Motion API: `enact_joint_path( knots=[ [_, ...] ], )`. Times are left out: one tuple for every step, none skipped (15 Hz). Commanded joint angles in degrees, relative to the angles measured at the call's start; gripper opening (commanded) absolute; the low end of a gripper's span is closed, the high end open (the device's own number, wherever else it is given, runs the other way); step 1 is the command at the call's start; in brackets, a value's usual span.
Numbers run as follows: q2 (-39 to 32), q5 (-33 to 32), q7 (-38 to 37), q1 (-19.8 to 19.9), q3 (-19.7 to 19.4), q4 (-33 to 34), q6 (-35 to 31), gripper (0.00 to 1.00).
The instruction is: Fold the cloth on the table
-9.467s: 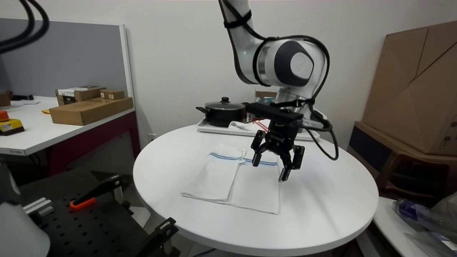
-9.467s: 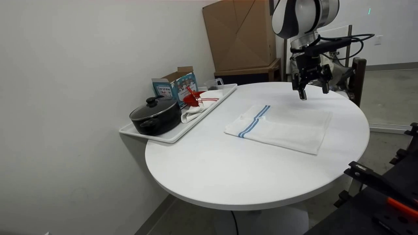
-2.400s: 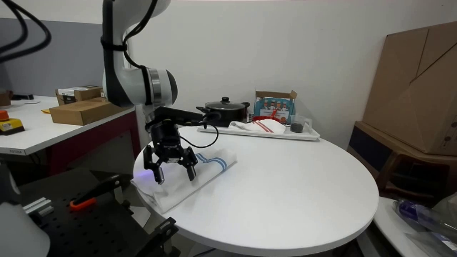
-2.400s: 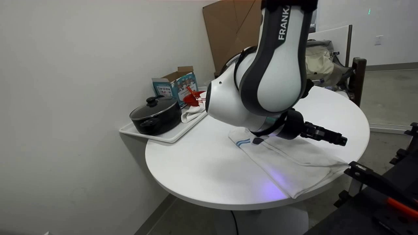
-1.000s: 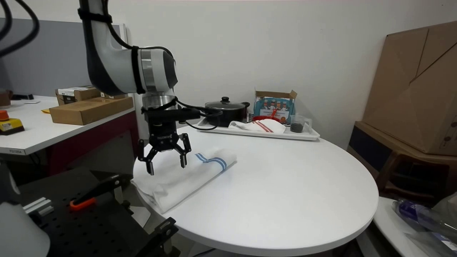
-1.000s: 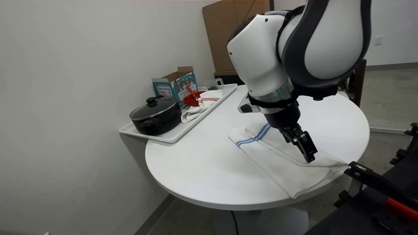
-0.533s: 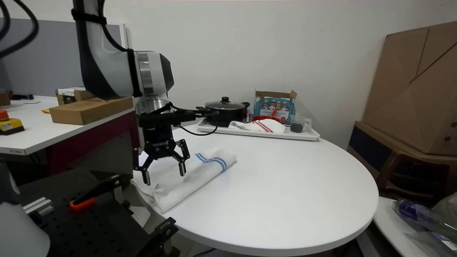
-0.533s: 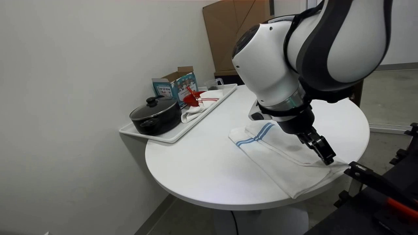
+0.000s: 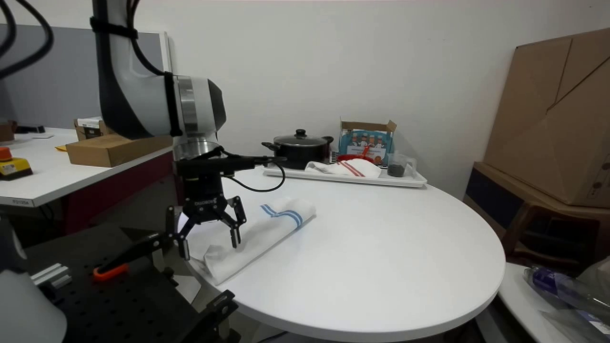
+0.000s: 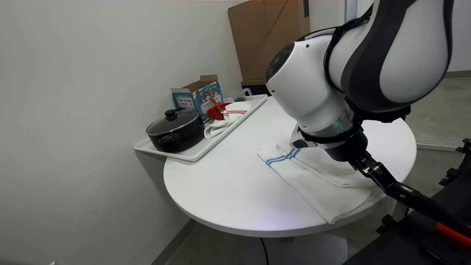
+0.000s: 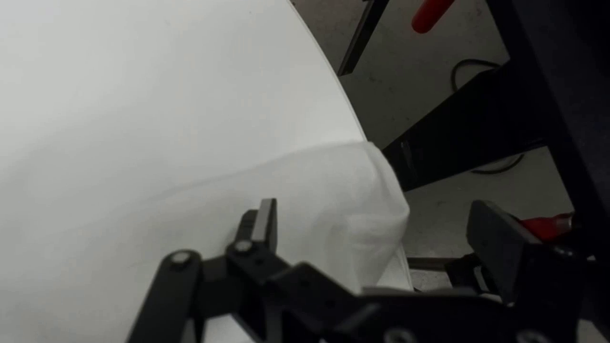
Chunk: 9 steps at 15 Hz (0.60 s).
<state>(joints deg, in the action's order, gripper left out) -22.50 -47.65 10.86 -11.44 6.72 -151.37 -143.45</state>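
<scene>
The white cloth (image 9: 269, 238) with blue stripes lies on the round white table (image 9: 381, 267) near its edge, folded in layers. It also shows in an exterior view (image 10: 316, 187), stripes toward the tray side. In the wrist view the cloth's rumpled end (image 11: 333, 186) reaches slightly past the table edge. My gripper (image 9: 209, 244) is open, pointing down over that end. In the wrist view, the gripper (image 11: 375, 207) has one finger (image 11: 264, 226) over the cloth and the other beyond the edge, with the cloth's end between them. Nothing is gripped. Contact of the fingertips with the cloth is unclear.
A black perforated bench (image 9: 109, 295) with clamps stands close beside the table edge, near my gripper. A white tray (image 9: 343, 180) at the back holds a black pot (image 9: 301, 151), a box (image 9: 367, 143), a red-striped towel (image 9: 345, 168) and a clear cup (image 9: 400, 166).
Since the oldest frames, the cloth has shifted from mid-table to the edge, turned and narrowed. Over the last second my open gripper has moved lower and outward toward the edge; the cloth stays still.
</scene>
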Motion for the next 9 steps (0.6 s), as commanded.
enact_joint_path(
  knots=[
    [-2.7,-1.9,-1.6,-0.9,0.2,2.2,1.1,1.00],
    [-3.6,-2.1,-1.9,-1.2,0.2,3.1,1.3,1.00],
    [-4.4,-2.4,-2.1,-1.5,0.1,3.7,1.4,1.00],
    [-5.7,-2.7,-2.5,-1.8,-0.1,4.8,1.7,1.00],
    [-6.6,-3.1,-2.7,-2.1,-0.1,5.5,1.8,0.97],
    [-7.7,-3.3,-3.2,-2.4,-0.2,6.5,2.1,0.74],
    [-8.7,-3.8,-3.7,-2.8,-0.3,7.3,2.3,0.73],
    [-9.6,-3.9,-4.0,-3.0,-0.3,8.2,2.6,0.69],
    [-10.3,-3.9,-4.4,-3.1,-0.2,8.9,2.9,0.61]
  ],
)
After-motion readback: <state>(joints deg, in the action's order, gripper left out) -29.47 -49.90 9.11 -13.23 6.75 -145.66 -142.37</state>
